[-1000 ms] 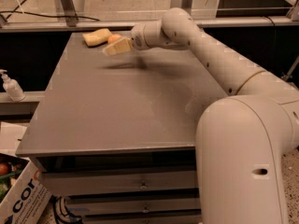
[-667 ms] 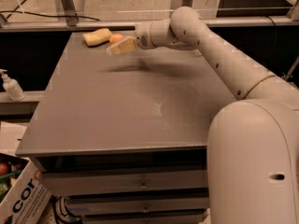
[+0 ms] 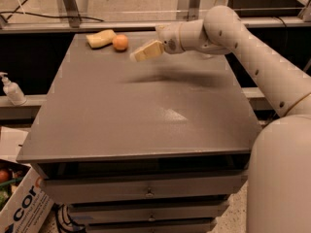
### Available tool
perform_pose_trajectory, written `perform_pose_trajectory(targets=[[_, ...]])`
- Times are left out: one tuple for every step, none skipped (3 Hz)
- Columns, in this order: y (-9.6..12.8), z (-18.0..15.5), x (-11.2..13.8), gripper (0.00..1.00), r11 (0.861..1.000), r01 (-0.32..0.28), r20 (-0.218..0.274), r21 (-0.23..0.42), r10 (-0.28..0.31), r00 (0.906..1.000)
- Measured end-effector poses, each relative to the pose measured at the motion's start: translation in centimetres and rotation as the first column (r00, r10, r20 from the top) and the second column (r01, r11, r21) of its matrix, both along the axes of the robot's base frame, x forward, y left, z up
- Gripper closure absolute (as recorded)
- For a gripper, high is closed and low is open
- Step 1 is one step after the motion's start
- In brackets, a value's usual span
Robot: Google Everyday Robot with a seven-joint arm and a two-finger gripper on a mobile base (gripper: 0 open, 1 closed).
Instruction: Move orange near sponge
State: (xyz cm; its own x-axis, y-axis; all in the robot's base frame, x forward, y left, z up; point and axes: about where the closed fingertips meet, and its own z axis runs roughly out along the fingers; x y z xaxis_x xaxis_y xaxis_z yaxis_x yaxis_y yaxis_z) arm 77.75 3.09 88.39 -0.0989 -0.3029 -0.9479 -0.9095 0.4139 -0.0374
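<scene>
I count one orange [image 3: 120, 42] and one sponge [image 3: 101, 38] on the single tabletop [image 3: 146, 120]. There is one arm [image 3: 252, 52] with one hand [image 3: 146, 52], hovering over the far side, just right of the orange. Off the tabletop I see one pump bottle [image 3: 12, 89] and one cardboard box [image 3: 22, 212].

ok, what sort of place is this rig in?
Probably a lab or workshop: a grey drawer cabinet, a cardboard box on the floor, a pump bottle on a ledge. The claw hangs over the cabinet, near the orange.
</scene>
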Motion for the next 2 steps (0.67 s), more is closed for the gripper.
perform_pose_trajectory(targets=[[-7.44,-1.91,-5.72,0.00,0.998,-0.065,-0.048,0.021,0.066,0.9967],[-7.43,-1.91,-5.72,0.00,0.998,-0.065,-0.048,0.021,0.066,0.9966]])
